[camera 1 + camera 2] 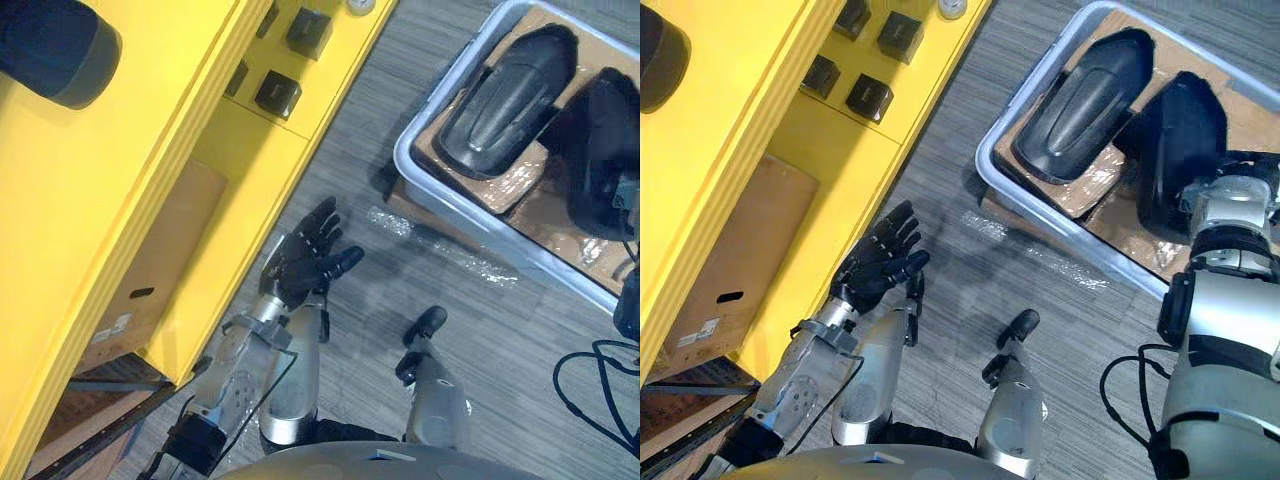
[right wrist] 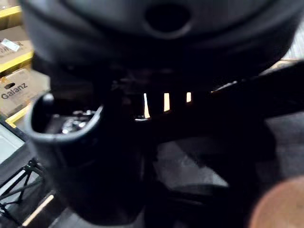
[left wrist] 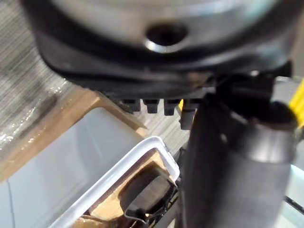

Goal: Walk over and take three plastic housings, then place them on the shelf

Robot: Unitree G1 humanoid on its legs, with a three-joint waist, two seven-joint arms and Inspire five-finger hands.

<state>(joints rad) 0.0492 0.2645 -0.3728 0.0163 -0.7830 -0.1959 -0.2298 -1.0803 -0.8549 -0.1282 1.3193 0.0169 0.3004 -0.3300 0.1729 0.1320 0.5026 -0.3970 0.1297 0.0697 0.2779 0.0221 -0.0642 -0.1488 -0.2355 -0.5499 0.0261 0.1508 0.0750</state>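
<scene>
Right eye view: two black plastic housings (image 1: 1080, 105) lie in the grey bin (image 1: 985, 160). The right hand (image 2: 156, 57) reaches the right-side one, but I cannot tell its grip. The left hand (image 1: 875, 265) hangs open beside the yellow shelf (image 1: 840, 160).

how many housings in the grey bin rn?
2. The left housing and the right housing lie side by side in the bin. More may be hidden past the view's edge.
</scene>
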